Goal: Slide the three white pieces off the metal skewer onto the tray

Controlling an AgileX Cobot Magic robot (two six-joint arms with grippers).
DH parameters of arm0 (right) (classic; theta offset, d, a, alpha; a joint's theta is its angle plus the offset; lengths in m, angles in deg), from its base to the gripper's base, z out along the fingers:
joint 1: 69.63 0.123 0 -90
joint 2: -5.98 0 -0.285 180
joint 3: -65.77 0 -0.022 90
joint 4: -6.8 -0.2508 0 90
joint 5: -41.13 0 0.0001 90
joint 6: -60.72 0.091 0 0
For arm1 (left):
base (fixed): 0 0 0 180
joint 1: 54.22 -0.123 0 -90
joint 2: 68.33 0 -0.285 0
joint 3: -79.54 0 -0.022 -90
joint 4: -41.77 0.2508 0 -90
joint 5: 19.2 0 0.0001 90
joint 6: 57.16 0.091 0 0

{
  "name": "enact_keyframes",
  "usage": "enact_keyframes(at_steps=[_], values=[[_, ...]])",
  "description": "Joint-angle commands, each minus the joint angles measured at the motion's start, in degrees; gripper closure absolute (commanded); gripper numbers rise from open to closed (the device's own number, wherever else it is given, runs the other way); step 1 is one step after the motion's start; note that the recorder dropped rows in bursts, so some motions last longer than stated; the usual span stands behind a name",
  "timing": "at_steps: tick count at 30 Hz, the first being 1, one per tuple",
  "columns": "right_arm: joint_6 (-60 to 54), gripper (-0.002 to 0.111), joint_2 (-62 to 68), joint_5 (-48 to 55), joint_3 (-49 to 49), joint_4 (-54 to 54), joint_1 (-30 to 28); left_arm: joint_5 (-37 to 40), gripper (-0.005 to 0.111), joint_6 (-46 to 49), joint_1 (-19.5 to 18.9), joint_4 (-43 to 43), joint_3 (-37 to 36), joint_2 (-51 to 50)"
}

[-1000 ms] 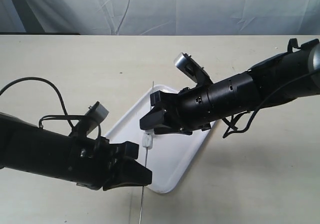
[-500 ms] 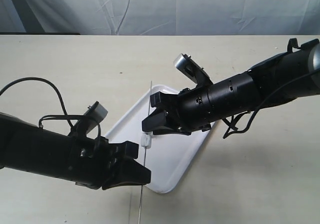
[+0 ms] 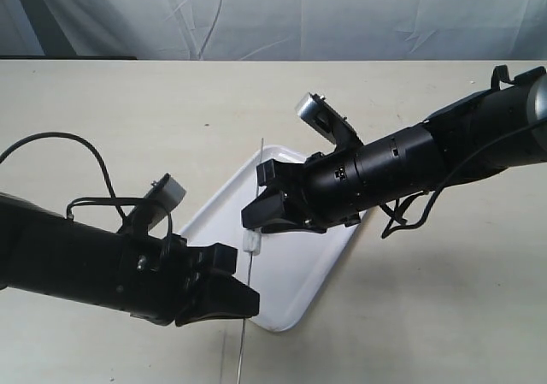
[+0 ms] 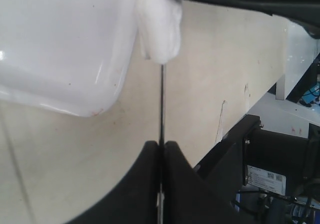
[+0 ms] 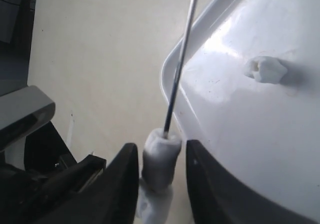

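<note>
Two white pieces (image 5: pixel 159 164) on metal skewer (image 5: pixel 181 59) | left gripper (image 4: pixel 161 145) clamps it | right gripper (image 5: pixel 161 151) straddles them, grip unclear | exit: far tip, along tray (image 5: pixel 280 149) rim

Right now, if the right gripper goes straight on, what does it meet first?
The white piece on the skewer, sitting between the right gripper's fingers; beyond it, the table, though depth is unclear.

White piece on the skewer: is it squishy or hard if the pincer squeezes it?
Probably squishy: the white piece looks lumpy and rumpled, like a marshmallow. Likely light too, since the thin metal skewer looks straight while carrying it.
</note>
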Motion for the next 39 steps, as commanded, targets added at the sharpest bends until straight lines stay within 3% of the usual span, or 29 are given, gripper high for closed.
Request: enact_keyframes(at_steps=[1,20,27,39], values=[[-0.4,0.077,0.0,0.3,0.3,0.3,0.0,1.2,0.107,0.6,0.1,-0.4,0.1,0.4],[-0.5,0.083,0.0,-1.5,0.3,0.3,0.0,1.3,0.107,1.7,0.1,-0.4,0.1,0.4],[-0.6,0.083,0.0,-4.5,0.3,0.3,0.0,5.9,0.107,1.7,0.1,-0.4,-0.1,0.4],[-0.5,0.083,0.0,-10.6,4.0,1.0,0.0,8.8,0.107,2.1,0.1,-0.4,-7.1,0.4]])
